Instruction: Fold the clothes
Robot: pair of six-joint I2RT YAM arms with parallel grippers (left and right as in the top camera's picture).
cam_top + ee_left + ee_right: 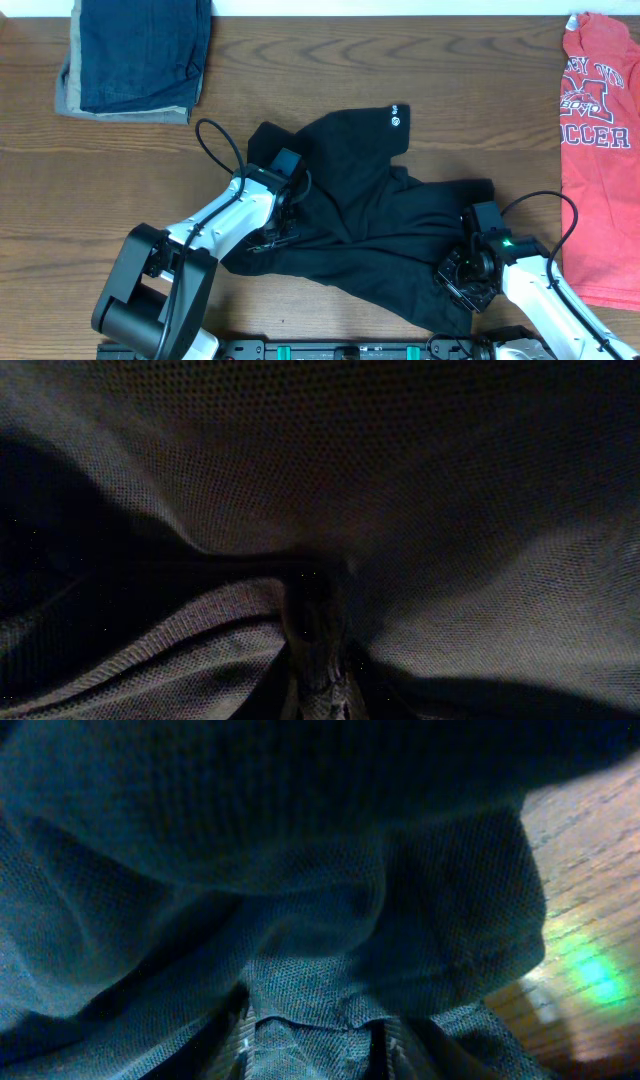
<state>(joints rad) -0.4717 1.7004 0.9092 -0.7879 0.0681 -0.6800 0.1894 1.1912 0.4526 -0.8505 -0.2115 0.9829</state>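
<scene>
The black shirt point(360, 205) lies crumpled in the middle of the wooden table, with its small white round logo point(395, 122) at the far edge. My left gripper point(278, 232) sits on the shirt's left part and is nearly closed, with a fold of the fabric point(315, 660) between its fingers. My right gripper point(465, 275) sits on the shirt's near right part. Its fingers are closing on a bunch of the fabric point(315, 1040) between them. Black mesh fabric fills both wrist views. The white inner tag is hidden.
A folded blue denim and tan stack point(135, 55) lies at the far left. A red printed T-shirt point(600, 150) lies along the right edge. Bare wood point(590, 890) shows to the right of the right gripper.
</scene>
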